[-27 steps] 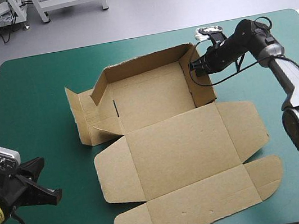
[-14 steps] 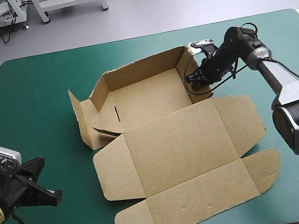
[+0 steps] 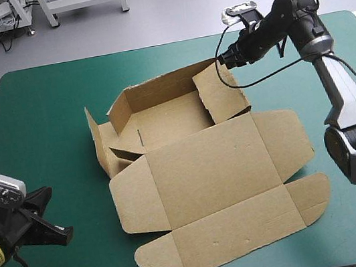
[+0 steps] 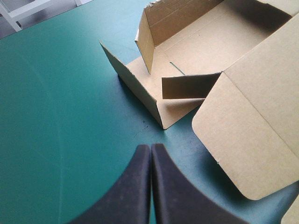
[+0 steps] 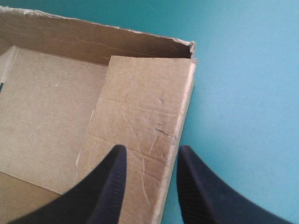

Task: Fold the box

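Observation:
The brown box (image 3: 204, 170) lies mid-table. Its tray part (image 3: 162, 119) has the far wall up and the left flaps half raised. The lid panel and its flaps lie flat toward the front edge. The right wall (image 3: 225, 95) leans inward over the tray floor. My right gripper (image 3: 222, 61) hovers above the tray's far right corner, open, holding nothing. In the right wrist view the gripper (image 5: 150, 161) is over that wall (image 5: 140, 112). My left gripper (image 3: 51, 224) rests shut near the front left corner. The box (image 4: 187, 51) is ahead of that gripper (image 4: 150, 151).
Teal-green cover (image 3: 42, 128) stretches between the left gripper and the box. The table's far edge (image 3: 170, 42) runs just behind the right gripper. The lid's rounded flap (image 3: 313, 193) reaches toward the right arm's base.
My right gripper rose from the tray's right wall and drew back toward the far edge. That wall now leans inward, and the box has slid slightly left. The left arm stayed still.

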Available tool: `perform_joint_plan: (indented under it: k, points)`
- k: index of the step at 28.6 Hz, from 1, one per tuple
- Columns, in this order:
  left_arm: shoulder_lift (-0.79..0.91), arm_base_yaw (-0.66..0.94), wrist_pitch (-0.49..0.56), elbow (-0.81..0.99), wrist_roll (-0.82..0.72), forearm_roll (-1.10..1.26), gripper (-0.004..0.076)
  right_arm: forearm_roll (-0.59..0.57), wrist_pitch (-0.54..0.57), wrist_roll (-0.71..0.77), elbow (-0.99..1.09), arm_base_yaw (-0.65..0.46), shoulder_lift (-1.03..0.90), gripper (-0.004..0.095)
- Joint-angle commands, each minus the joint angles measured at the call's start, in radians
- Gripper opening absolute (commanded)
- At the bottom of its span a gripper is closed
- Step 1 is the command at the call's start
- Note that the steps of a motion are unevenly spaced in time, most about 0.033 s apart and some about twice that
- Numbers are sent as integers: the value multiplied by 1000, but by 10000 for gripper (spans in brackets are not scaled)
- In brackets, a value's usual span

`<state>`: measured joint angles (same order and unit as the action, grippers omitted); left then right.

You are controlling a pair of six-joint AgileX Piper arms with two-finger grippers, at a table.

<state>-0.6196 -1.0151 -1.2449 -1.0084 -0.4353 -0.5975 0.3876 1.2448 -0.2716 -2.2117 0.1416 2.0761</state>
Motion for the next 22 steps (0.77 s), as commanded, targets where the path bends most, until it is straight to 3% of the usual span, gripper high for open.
perform_joint_plan:
  k: [1,14,17,19,22]
  points:
    - [-9,-2,-36,-21,-2,-43,-3,13,9,13,-29,1,-25,344]
    - [-9,-2,-34,-21,0,-43,-3,60,9,13,-18,1,86,326]
    - [-9,-2,-34,-21,0,-43,-3,89,9,22,-18,1,101,180]
    - [-9,-2,-34,-21,0,-41,-3,113,9,24,-18,1,107,-9]
    - [-9,-2,-34,-21,0,-37,-3,115,9,39,-18,1,109,2]
